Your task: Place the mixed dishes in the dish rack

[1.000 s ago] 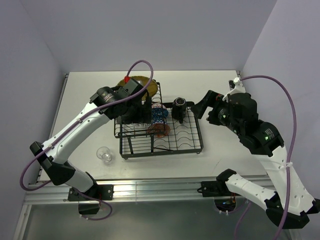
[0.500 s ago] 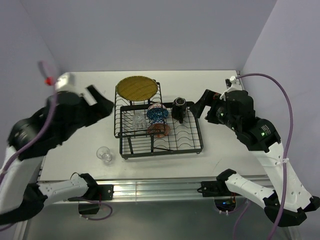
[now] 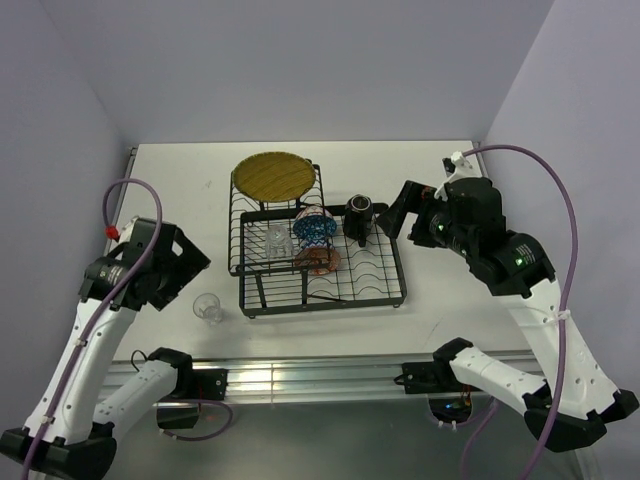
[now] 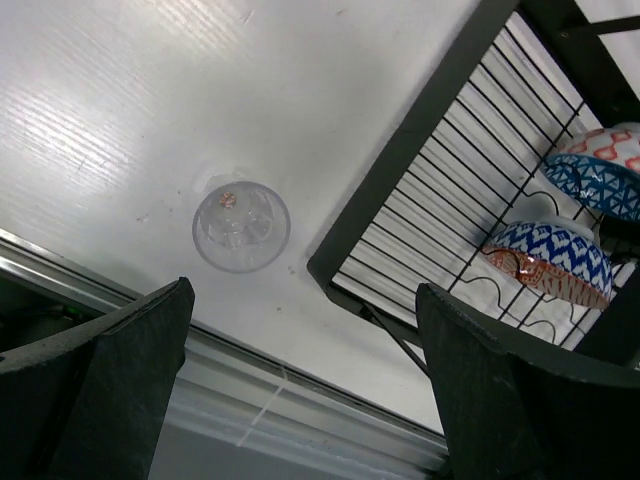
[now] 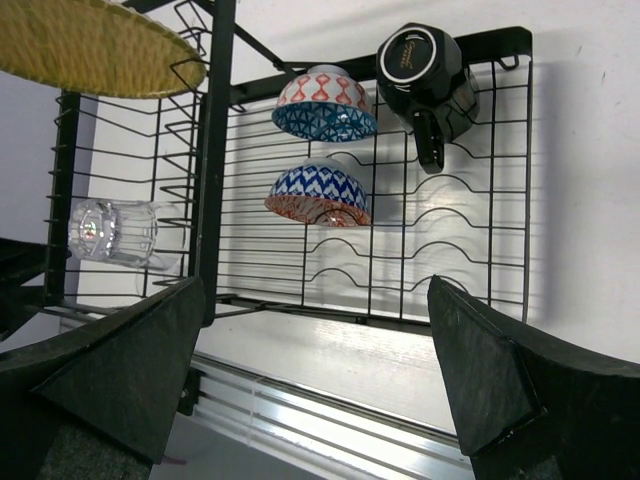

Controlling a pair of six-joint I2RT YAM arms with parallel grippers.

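Clear glass cup (image 4: 240, 226), sole dish outside dish rack (image 4: 400, 150): on table (image 4: 150, 80) just ahead of and between the wide, empty fingers (image 4: 110, 380) of left gripper (image 4: 305, 300), seemingly lined up for pickup; right gripper (image 5: 315, 290), equally wide and empty, faces the loaded rack

the counter (image 3: 420, 170) is viewed steeply from above, behind the arms. beyond the left tool (image 4: 302, 300) a dish rack (image 4: 400, 140) corner is seen close; beyond the right tool (image 5: 316, 290) the same rack is taken nearly whole.
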